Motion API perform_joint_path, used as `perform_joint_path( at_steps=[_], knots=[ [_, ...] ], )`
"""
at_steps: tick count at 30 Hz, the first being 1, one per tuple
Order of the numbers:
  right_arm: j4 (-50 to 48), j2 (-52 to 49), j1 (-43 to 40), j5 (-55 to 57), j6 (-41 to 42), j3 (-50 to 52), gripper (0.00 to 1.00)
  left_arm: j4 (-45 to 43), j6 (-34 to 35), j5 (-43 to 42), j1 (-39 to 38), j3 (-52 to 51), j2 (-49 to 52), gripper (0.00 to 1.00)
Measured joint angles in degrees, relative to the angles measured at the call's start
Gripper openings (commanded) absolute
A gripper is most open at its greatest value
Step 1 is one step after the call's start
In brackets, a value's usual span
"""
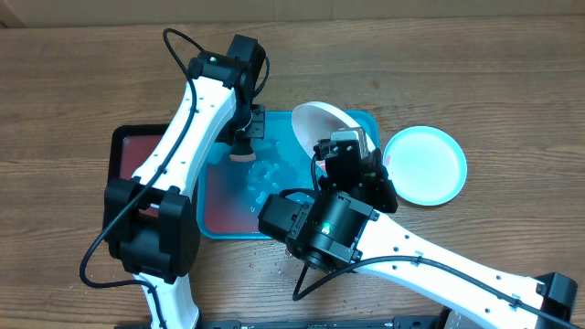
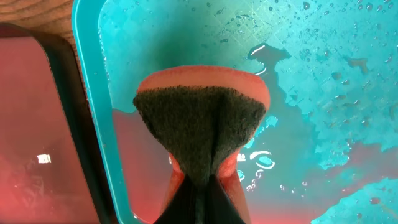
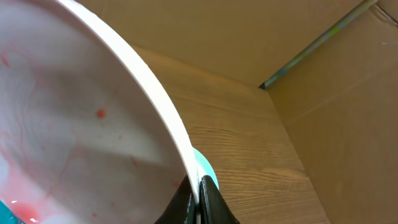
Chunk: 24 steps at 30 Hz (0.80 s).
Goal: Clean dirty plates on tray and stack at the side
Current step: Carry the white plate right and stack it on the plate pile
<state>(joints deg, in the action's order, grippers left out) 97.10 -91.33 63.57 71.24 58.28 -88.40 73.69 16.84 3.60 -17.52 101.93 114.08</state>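
Turquoise plastic tray [image 1: 274, 174]: centre of wood table [image 1: 475, 73], just beside dark red tray [image 1: 128, 146] on its L. Floor wet, with pink-red water pooled at L end and droplets elsewhere.

Left arm [image 1: 196, 110]: reaches fwd from near table edge, wrist bent down over tray's rear-L part. Left fingers [image 2: 194, 210] clenched on sponge [image 2: 202, 124], which has an orange body and dark scrub face and is pinched into a fold. Sponge low over the wet floor; contact can't be told.

Right arm [image 1: 411, 251]: comes in diag. from near-R corner, wrist over tray's R half. Right fingers [image 3: 212, 208] clamped on rim of white plate [image 1: 320, 121], one each side. Plate tilted steeply over tray's rear-R, with red smears and specks on inner face.

Aqua plate [image 1: 425, 164]: flat on table, just R of tray.

Cardboard wall [image 3: 348, 93]: behind table.
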Motion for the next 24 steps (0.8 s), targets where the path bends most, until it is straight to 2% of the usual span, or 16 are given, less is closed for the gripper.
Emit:
perform_joint_path(
  at_steps=[8,13,19,22,24],
  knots=[
    [0.02,0.00,0.22,1.18,0.85,0.00,0.04,0.00,0.00,0.00,0.00,0.00,0.00,0.04],
    [-0.39,0.00,-0.07,-0.87,4.50,0.00,0.04,0.00,0.00,0.00,0.00,0.00,-0.02,0.04],
    [-5.46,0.00,-6.43,-12.96,7.50,0.24,0.04,0.00,0.00,0.00,0.00,0.00,0.00,0.04],
    [-12.09,0.04,-11.37,-20.26,4.50,2.93,0.04,0.00,0.00,0.00,0.00,0.00,0.00,0.04],
    [-18.08,0.04,-14.47,-26.43,-0.35,5.70,0.04,0.00,0.00,-0.09,0.00,0.00,0.00,0.04]
  ],
)
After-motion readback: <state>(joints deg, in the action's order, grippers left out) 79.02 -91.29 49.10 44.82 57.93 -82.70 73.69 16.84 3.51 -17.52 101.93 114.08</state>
